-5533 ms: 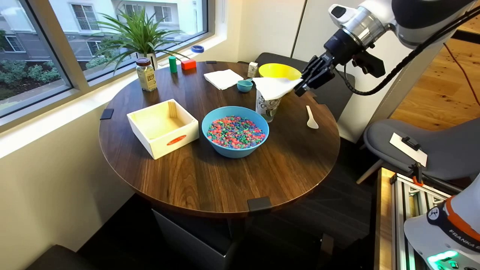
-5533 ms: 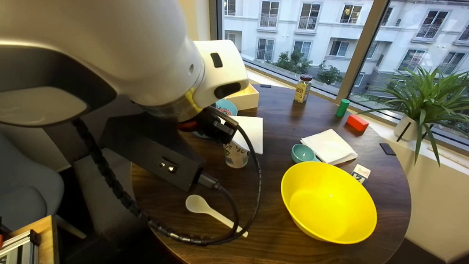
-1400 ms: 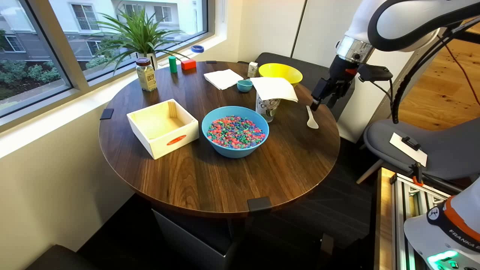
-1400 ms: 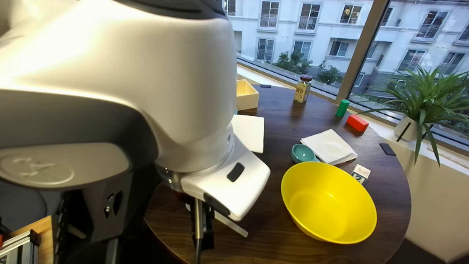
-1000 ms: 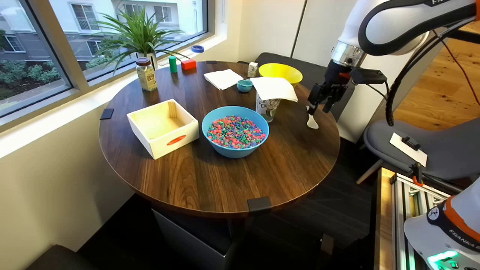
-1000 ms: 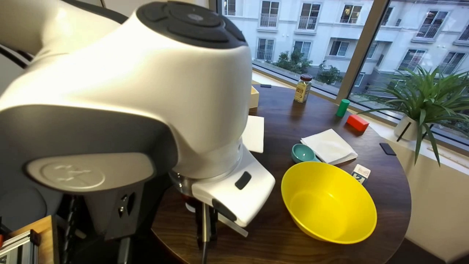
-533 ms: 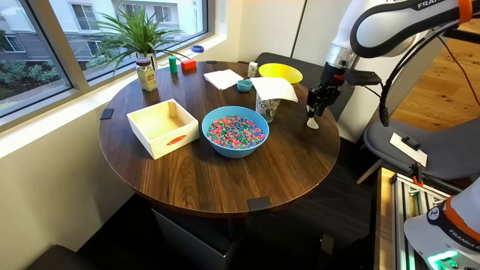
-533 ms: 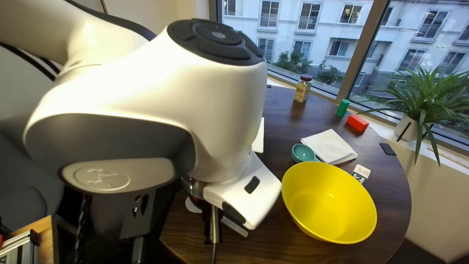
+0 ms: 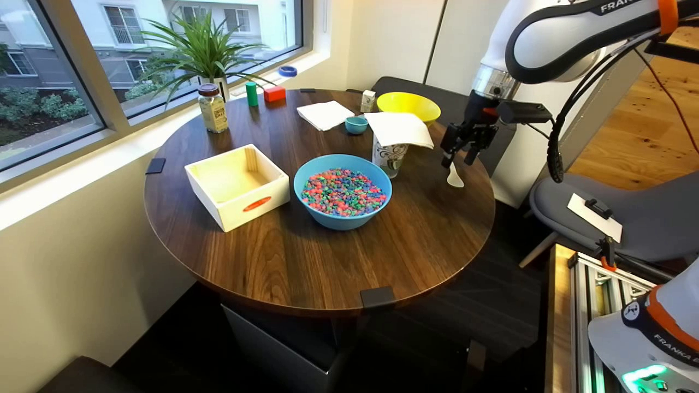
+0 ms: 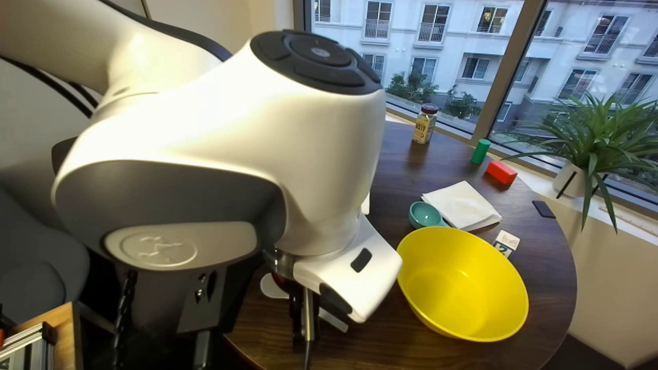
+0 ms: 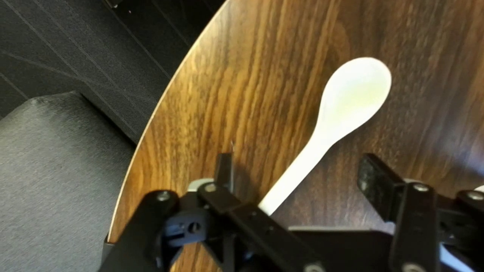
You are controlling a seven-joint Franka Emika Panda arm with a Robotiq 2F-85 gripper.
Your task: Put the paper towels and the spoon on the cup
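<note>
My gripper (image 11: pixel 298 170) is open and empty above the spoon (image 11: pixel 351 94), with the handle between its fingers in the wrist view. The handle's end is hidden behind a finger link. In an exterior view the gripper (image 9: pixel 458 160) covers the upper handle, and the spoon's bowl (image 9: pixel 455 179) shows below. A white paper towel (image 9: pixel 401 130) lies across the top of the patterned cup (image 9: pixel 389 161). In an exterior view the arm hides the cup and most of this towel (image 10: pixel 366 204). More paper towels lie in a stack (image 9: pixel 326 115), also visible there (image 10: pixel 462 205).
A yellow bowl (image 10: pixel 462 288), a teal scoop (image 10: pixel 425 214) and a small block (image 10: pixel 506 242) stand near the stack. The blue bowl (image 9: pixel 343 218) of coloured bits and a wooden tray (image 9: pixel 237 202) are beyond the cup. The table edge (image 11: pixel 166 90) is close to the spoon.
Over 5 s ago my gripper was at the towel's edge on the cup. It has left the towel there and moved over the spoon, shifting slightly in the last half second.
</note>
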